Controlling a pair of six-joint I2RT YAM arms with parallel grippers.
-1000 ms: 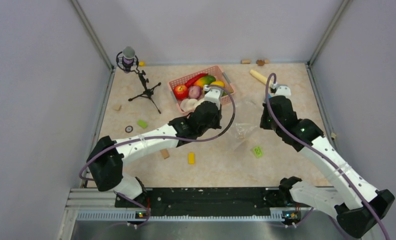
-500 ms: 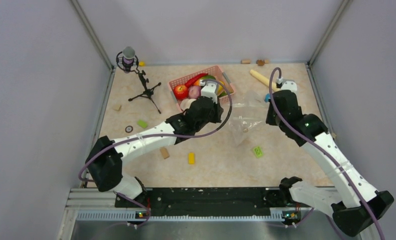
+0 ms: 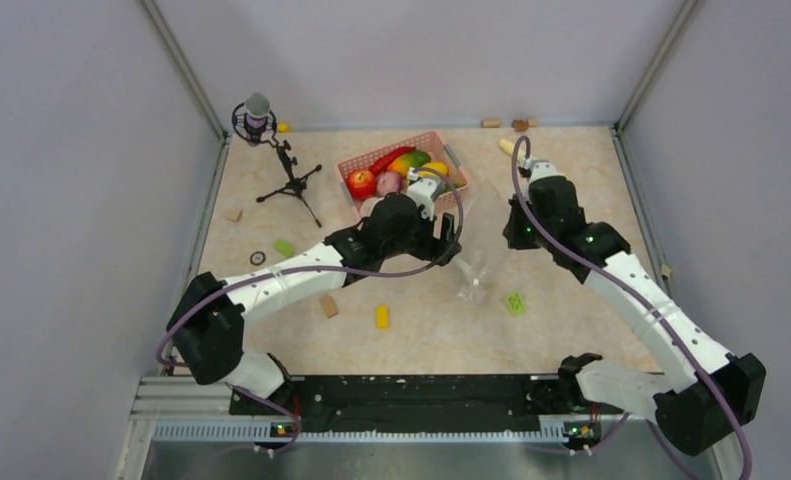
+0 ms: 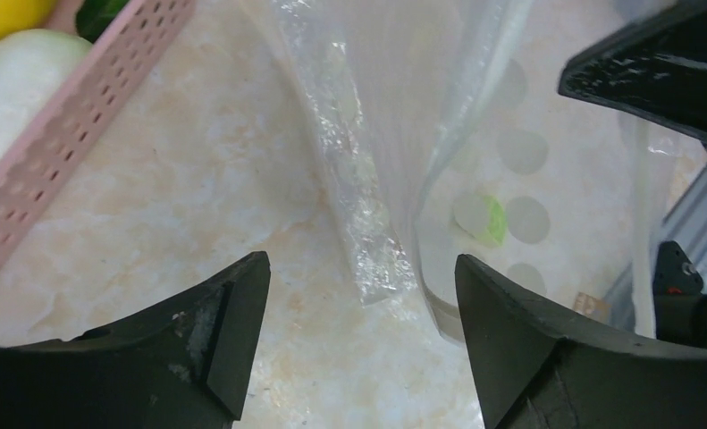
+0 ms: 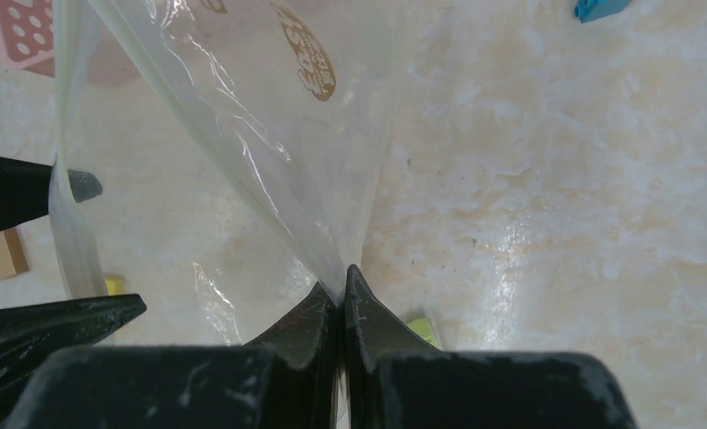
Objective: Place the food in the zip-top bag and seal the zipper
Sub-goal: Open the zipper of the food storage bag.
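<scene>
The right gripper (image 5: 342, 277) pinches the clear zip-top bag (image 3: 476, 250) up beside the pink basket (image 3: 426, 136), the left gripper (image 4: 360, 264) gapes wide and empty at the bag, and the food (image 3: 361, 182) sits unbagged in the basket, nothing sealed yet.

The zip-top bag (image 4: 394, 80) is clear, with pale round dots and a brown printed emblem (image 5: 305, 49). It lies between the black left end effector (image 4: 358, 268) and the black right end effector (image 5: 341, 284). Beside the left one, the pink perforated basket (image 4: 72, 125) holds a red apple (image 3: 360, 182), a purple onion (image 3: 389, 183) and a red chili (image 3: 389, 158). The bench (image 3: 571, 330) is marbled beige.
</scene>
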